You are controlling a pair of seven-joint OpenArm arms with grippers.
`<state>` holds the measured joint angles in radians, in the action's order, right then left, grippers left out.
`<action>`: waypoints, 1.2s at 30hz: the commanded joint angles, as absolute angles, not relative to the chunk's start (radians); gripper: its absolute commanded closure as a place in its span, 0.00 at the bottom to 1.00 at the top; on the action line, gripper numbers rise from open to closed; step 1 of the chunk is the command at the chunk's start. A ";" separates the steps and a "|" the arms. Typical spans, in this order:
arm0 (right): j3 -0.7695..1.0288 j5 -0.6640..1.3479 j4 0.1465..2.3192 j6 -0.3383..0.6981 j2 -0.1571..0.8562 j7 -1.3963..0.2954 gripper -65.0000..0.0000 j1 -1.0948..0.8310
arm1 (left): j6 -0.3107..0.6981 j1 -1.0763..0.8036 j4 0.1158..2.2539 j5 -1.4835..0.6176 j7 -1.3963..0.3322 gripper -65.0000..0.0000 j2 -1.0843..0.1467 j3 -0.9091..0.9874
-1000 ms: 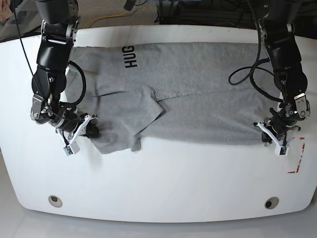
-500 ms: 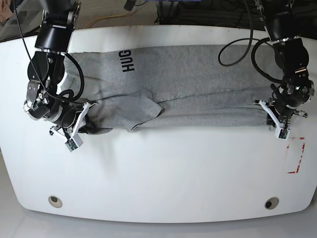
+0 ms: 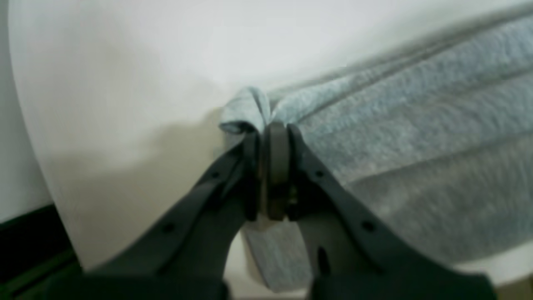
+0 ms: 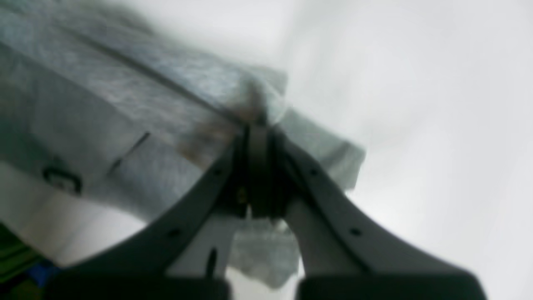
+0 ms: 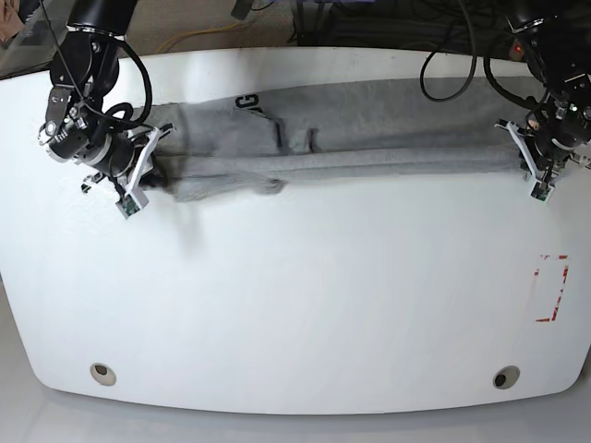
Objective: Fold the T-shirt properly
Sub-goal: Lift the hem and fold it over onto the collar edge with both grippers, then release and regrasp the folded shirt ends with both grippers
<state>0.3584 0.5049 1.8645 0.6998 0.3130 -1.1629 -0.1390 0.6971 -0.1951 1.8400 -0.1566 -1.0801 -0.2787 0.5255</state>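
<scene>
The heather-grey T-shirt [image 5: 369, 138] lies stretched in a narrow band across the far part of the white table, its near edge lifted and carried over the rest. Black letters [image 5: 247, 101] peek out at its far edge. My left gripper [image 5: 510, 138] is at the band's left end in the base view, shut on a pinched bit of the T-shirt [image 3: 416, 125] edge; the left wrist view shows the jaws together at the gripper [image 3: 272, 131]. My right gripper [image 5: 162, 140] is at the band's right end. It is shut [image 4: 256, 127] on the T-shirt [image 4: 125, 104].
The white table [image 5: 295, 295] stretches toward me from the shirt. A red dashed rectangle [image 5: 551, 288] is marked near its right edge. Two round holes [image 5: 103, 373] [image 5: 506, 377] sit by the front edge. Cables hang behind the far edge.
Both grippers have moved away toward the table's far side, carrying the shirt's near edge with them. The shirt has gone from a broad spread to a narrow band.
</scene>
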 commanded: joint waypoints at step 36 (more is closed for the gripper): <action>0.314 0.731 1.422 0.698 0.294 -1.013 0.44 -0.053 | 0.698 -0.272 1.690 -0.154 -1.058 0.35 -0.386 0.308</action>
